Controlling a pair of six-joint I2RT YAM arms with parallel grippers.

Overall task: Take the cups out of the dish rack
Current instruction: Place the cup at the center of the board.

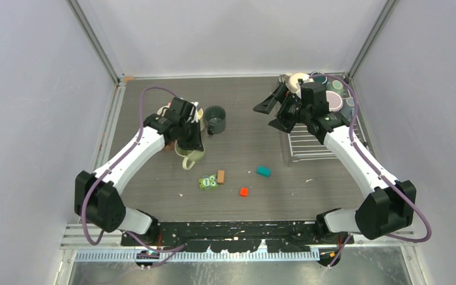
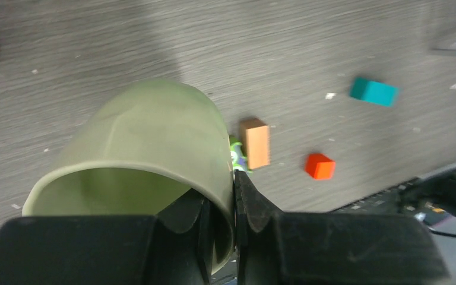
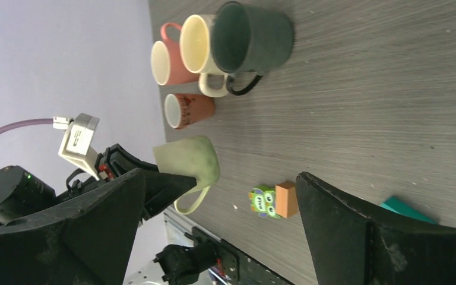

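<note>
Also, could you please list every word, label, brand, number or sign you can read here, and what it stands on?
No text is readable in any view.
brown-orange mug: dark marks near its rim, too small and blurred to read.
green toy block: a cartoon face, no letters.
pale green mug: plain on the side shown.
</note>
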